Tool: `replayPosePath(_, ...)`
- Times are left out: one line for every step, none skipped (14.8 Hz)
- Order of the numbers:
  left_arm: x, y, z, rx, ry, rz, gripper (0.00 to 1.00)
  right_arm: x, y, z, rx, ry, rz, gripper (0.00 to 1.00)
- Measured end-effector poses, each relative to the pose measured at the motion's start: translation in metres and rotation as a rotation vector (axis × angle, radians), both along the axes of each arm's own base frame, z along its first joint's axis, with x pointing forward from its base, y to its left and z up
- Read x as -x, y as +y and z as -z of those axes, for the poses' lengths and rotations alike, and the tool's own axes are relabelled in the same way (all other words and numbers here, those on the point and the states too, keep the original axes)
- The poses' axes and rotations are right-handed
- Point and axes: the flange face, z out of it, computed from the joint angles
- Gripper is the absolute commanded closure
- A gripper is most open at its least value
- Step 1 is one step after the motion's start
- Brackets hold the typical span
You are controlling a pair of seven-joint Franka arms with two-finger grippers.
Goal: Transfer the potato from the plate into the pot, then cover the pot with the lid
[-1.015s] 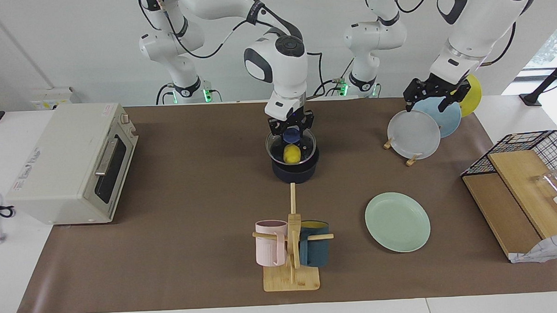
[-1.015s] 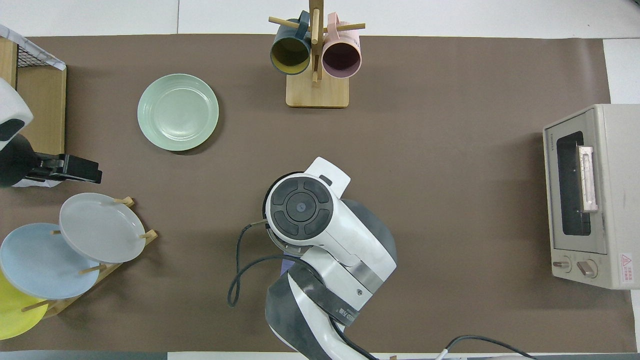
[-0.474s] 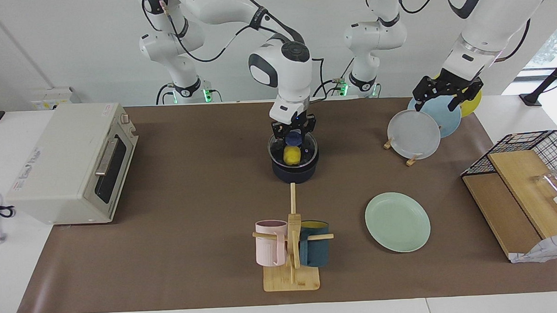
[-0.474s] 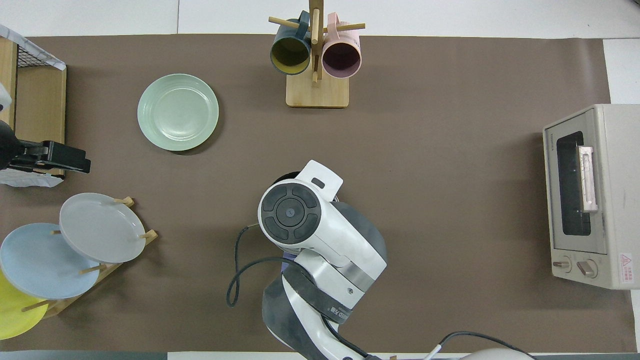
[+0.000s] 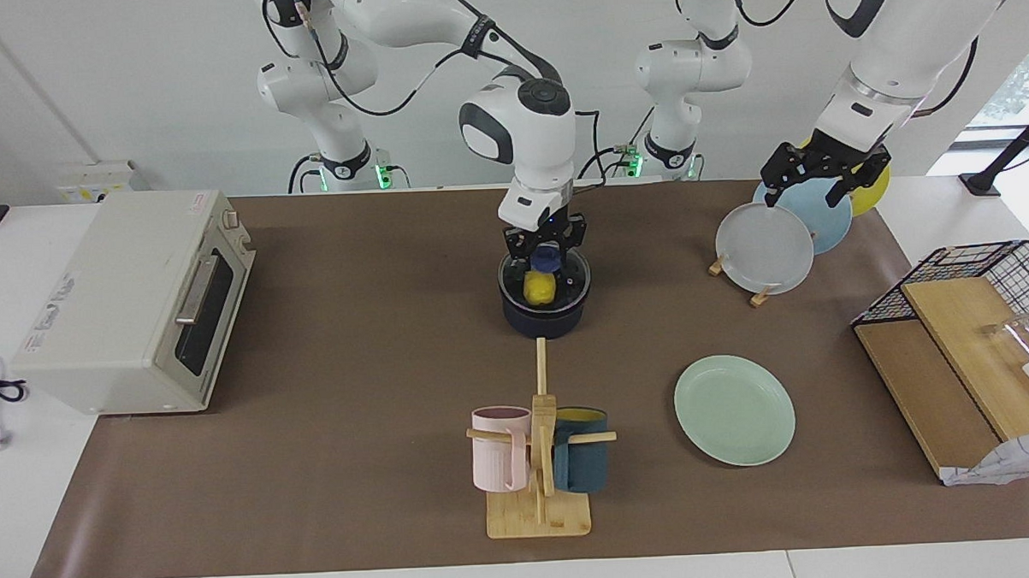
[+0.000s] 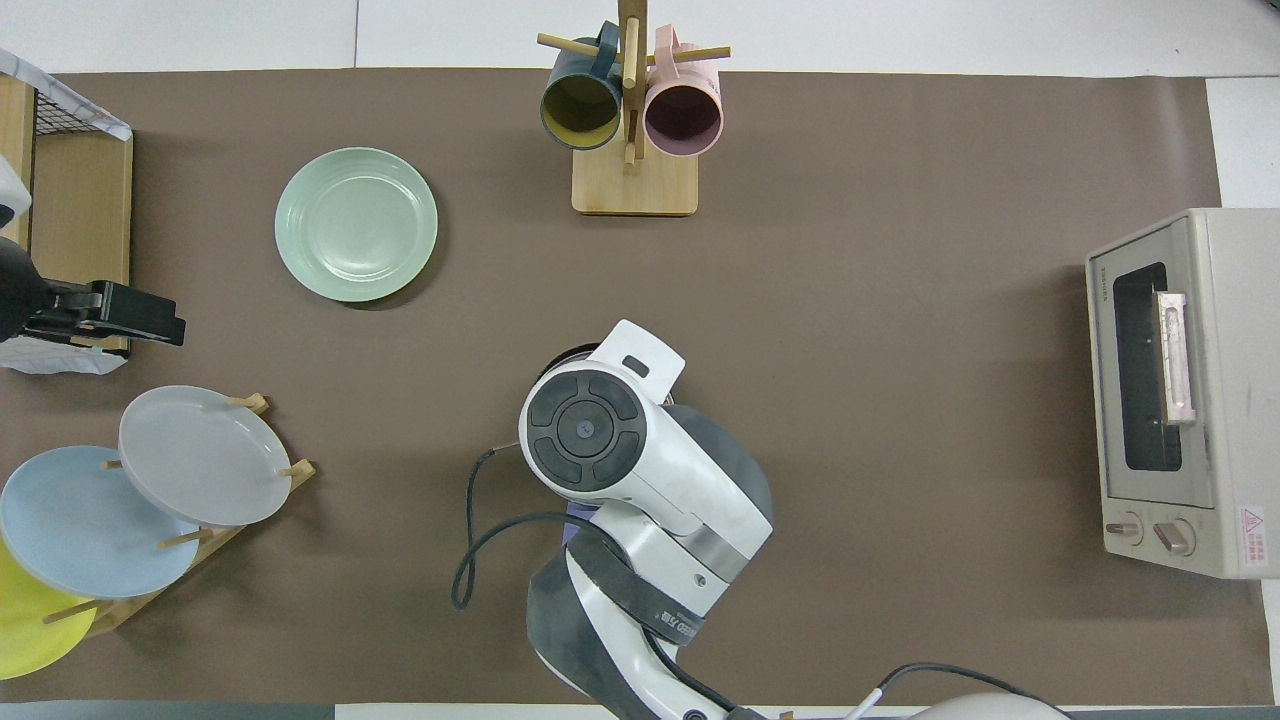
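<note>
My right hand (image 5: 547, 247) grips the blue knob of the round clear glass lid (image 5: 565, 280), which sits on the small dark navy-blue pot (image 5: 543, 320). The lumpy bright yellow potato (image 5: 537, 286) lies inside the pot, under the glass. The pale mint-green plate (image 5: 734, 410) lies bare on the bench. My left hand (image 5: 821, 169) hovers with fingers spread over the racked plates (image 5: 765, 248).

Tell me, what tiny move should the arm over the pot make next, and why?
Probably open its fingers and lift away. The right gripper holds the lid by its blue knob, and the lid looks seated on the pot with the potato inside. The left gripper waits over the plate rack.
</note>
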Motion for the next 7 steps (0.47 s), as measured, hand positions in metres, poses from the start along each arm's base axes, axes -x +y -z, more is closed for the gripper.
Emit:
replayPosePath(0.0,0.0,-0.0002,0.0,-0.001,0.0,0.0,-0.0001,0.0001,0.0003,-0.002,-0.002,0.0,1.0)
replayPosePath(0.0,0.0,-0.0004,0.0,-0.001,0.0,0.0,-0.0002,0.0004,0.0006,-0.005,-0.005,0.0,1.0)
replayPosePath(0.0,0.0001,-0.0005,0.0,-0.001,0.0,0.0,-0.0003,0.0005,0.0012,-0.009,-0.009,0.0,1.0)
replayPosePath(-0.0001,0.0003,-0.0006,0.0,-0.001,-0.001,0.0,-0.0005,0.0006,0.0018,-0.012,-0.012,0.0,1.0)
replayPosePath(-0.0001,0.0005,-0.0006,0.0,-0.001,-0.001,0.0,-0.0006,0.0005,0.0021,-0.013,-0.014,0.0,1.0)
replayPosePath(-0.0001,0.0007,-0.0006,0.0,-0.001,-0.001,0.0,-0.0008,0.0004,0.0024,-0.011,-0.016,-0.001,1.0)
replayPosePath(-0.0001,0.0011,-0.0006,0.0,-0.001,-0.002,0.0,-0.0011,0.0001,0.0027,-0.005,-0.022,-0.005,1.0)
